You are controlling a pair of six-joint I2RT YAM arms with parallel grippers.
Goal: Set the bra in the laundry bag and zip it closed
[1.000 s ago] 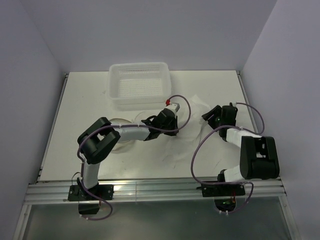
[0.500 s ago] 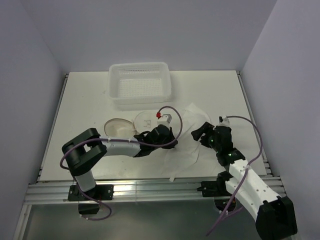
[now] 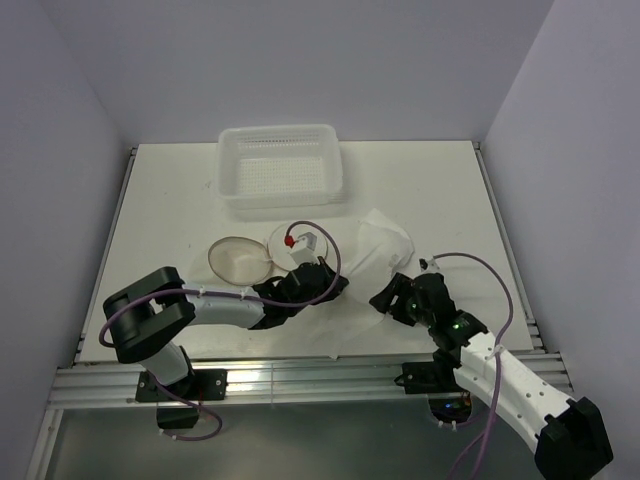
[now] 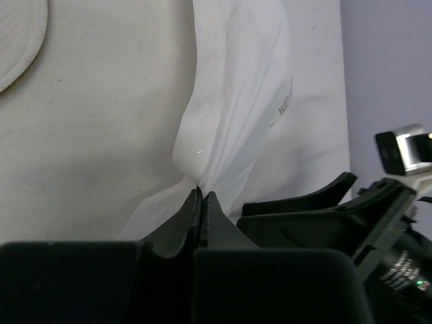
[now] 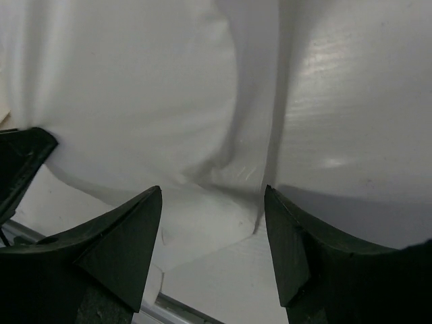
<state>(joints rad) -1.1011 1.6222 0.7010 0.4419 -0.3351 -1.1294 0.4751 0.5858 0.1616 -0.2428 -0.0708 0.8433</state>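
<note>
- The left tool (image 4: 200, 197) is clenched on a fold of the bra (image 4: 236, 101).
- The right tool (image 5: 212, 223) is held released above the bra's edge.
- The bra is spread on the counter (image 3: 170, 200), beside the opened bag (image 3: 238, 260).

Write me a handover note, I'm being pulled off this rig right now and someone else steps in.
Left gripper: shut, pinching a fold of the bra.
Right gripper: open over the bra's fabric, holding nothing.
Laundry bag: lies open in two discs, left of the bra.
Done: bra gripped. Left: bra into bag, zip it closed.
</note>
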